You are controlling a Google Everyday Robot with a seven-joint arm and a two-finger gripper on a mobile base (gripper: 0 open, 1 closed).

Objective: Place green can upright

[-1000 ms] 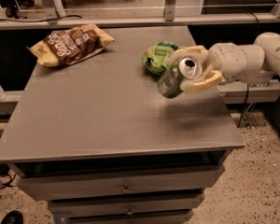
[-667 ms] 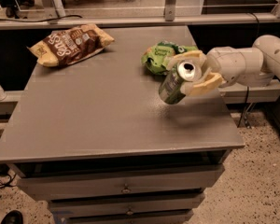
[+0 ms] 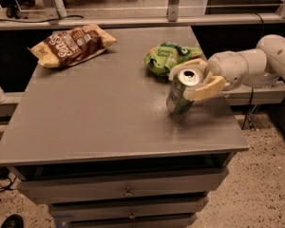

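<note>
The green can [image 3: 179, 95] is near the right side of the grey table [image 3: 99, 118]. It stands almost upright, tilted slightly, with its silver top and pull tab facing up and towards me. Its base is at the table surface. My gripper [image 3: 192, 80] comes in from the right on a white arm [image 3: 256, 66]. Its pale fingers [image 3: 203, 90] are closed around the upper part of the can, one behind and one in front.
A soft green snack bag [image 3: 170, 56] lies just behind the can. A brown chip bag [image 3: 71, 44] lies at the table's back left. Drawers [image 3: 128, 194] sit below the tabletop. The table's right edge is close to the can.
The gripper has lowered the can towards the table and turned it from a strong tilt to nearly upright. The bags have not moved.
</note>
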